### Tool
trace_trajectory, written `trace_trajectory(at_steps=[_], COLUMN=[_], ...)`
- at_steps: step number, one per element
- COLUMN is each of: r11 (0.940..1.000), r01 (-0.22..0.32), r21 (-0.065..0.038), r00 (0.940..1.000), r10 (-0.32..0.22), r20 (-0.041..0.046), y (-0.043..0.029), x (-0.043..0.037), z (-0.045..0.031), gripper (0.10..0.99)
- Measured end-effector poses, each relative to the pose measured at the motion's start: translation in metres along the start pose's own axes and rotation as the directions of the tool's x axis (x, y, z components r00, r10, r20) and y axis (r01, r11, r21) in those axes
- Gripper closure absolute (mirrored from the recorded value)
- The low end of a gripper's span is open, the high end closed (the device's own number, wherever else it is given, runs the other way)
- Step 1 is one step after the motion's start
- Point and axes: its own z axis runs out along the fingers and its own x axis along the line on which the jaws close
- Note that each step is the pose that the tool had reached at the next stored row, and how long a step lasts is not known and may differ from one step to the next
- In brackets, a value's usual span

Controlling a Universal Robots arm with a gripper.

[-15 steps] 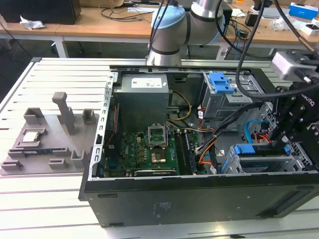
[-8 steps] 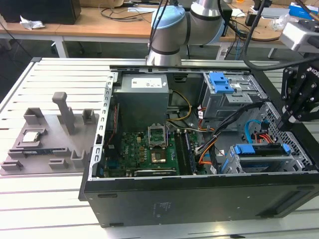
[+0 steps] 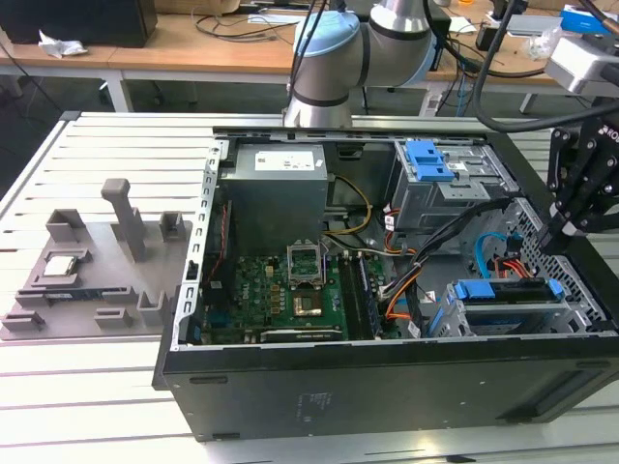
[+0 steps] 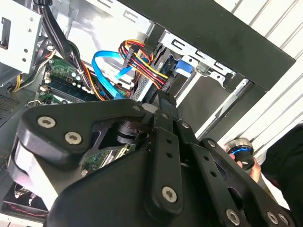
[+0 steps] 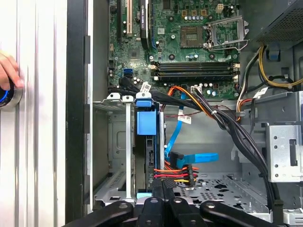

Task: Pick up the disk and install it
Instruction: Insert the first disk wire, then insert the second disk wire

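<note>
Disk (image 3: 510, 311) sits on its edge in the drive bay (image 3: 455, 324) of the open case (image 3: 387, 387), at the corner near the exterior view's right. Its blue frame is on top and the silver body shows under it. In the first wrist view the disk (image 5: 144, 142) stands upright between the metal rails of the bay (image 5: 118, 151), with the blue tab at its end close to the motherboard (image 5: 189, 42). In the second wrist view only a blue corner of the disk (image 4: 182, 66) shows behind the wires.

Gripper (image 3: 561, 230) hangs over the case at the exterior view's right, above the disk and not touching it. It holds nothing. In the first wrist view the fingertips (image 5: 161, 189) seem close together just over the end of the disk, and in the second wrist view the black finger links fill the front, but I cannot tell for sure if the fingers are together or apart.

Blue cable (image 5: 189, 158) and a bundle of red, yellow and black wires (image 5: 173, 175) lie just beside the disk. A grey fixture (image 3: 87, 271) with a small silver chip (image 3: 60, 266) on it stands on the table (image 3: 58, 387) at the exterior view's left. A person's hand (image 5: 8, 71) rests on a round button (image 5: 7, 97) on the table, beside the case.
</note>
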Motion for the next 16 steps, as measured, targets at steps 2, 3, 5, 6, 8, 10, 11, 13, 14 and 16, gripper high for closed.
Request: trace_trajectory(at_steps=[2, 3, 5, 6, 8, 10, 11, 13, 14, 16], r11=[1.0, 1.0, 1.0, 1.0, 1.0, 1.0, 1.0, 1.0, 1.0, 1.0], r01=[0.0, 0.0, 0.0, 0.0, 0.0, 0.0, 0.0, 0.0, 0.0, 0.0], r21=[0.0, 0.0, 0.0, 0.0, 0.0, 0.0, 0.0, 0.0, 0.0, 0.0], r00=[1.0, 1.0, 1.0, 1.0, 1.0, 1.0, 1.0, 1.0, 1.0, 1.0], r10=[0.0, 0.0, 0.0, 0.0, 0.0, 0.0, 0.0, 0.0, 0.0, 0.0], r20=[0.0, -0.0001, 0.0, 0.0, 0.0, -0.0001, -0.0004, -0.0002, 0.0001, -0.0001], y=[0.0, 0.0, 0.0, 0.0, 0.0, 0.0, 0.0001, 0.001, 0.0023, 0.0065], x=[0.0, 0.0, 0.0, 0.0, 0.0, 0.0, -0.0006, -0.0045, -0.0099, -0.0172], z=[-0.0001, -0.0001, -0.0002, -0.0003, -0.0003, -0.0004, -0.0006, -0.0005, -0.0005, -0.0005], gripper=[0.98, 0.98, 0.98, 0.973, 0.851, 0.784, 0.784, 0.784, 0.784, 0.784])
